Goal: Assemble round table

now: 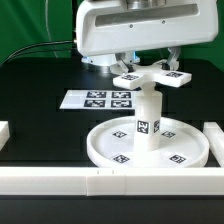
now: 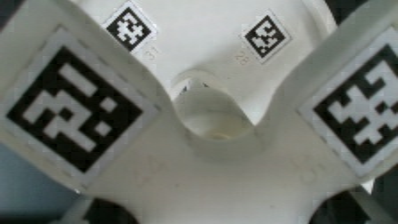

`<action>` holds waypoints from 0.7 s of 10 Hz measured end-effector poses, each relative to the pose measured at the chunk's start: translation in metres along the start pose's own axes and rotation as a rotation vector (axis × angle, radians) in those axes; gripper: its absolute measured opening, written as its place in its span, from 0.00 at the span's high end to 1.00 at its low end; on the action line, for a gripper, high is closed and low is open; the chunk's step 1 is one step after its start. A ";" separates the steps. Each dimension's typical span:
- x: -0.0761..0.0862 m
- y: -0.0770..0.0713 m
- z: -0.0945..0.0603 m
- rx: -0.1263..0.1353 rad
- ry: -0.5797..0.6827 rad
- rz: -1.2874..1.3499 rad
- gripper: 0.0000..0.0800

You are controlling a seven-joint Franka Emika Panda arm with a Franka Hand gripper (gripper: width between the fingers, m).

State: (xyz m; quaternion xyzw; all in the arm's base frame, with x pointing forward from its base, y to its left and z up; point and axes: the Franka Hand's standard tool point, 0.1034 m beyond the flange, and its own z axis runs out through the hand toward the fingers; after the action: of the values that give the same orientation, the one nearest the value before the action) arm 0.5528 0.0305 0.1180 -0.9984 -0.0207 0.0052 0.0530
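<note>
Atop the short post (image 1: 146, 118) standing in the near rimmed round disc (image 1: 100, 150), the cross-shaped piece (image 1: 150, 76) seems placed, perhaps not yet fastened; whether the tool (image 1: 148, 64) clamps it I cannot tell.

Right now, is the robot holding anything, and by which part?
Probably the cross-shaped piece, at its hub, atop the post. The fingers reach down to it, but the contact is hidden, so I cannot be sure.
</note>
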 end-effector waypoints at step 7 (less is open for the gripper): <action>0.003 -0.006 0.014 -0.002 0.013 -0.018 0.44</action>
State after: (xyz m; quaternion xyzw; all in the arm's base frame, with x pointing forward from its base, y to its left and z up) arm 0.5552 0.0377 0.1049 -0.9982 -0.0292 -0.0019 0.0524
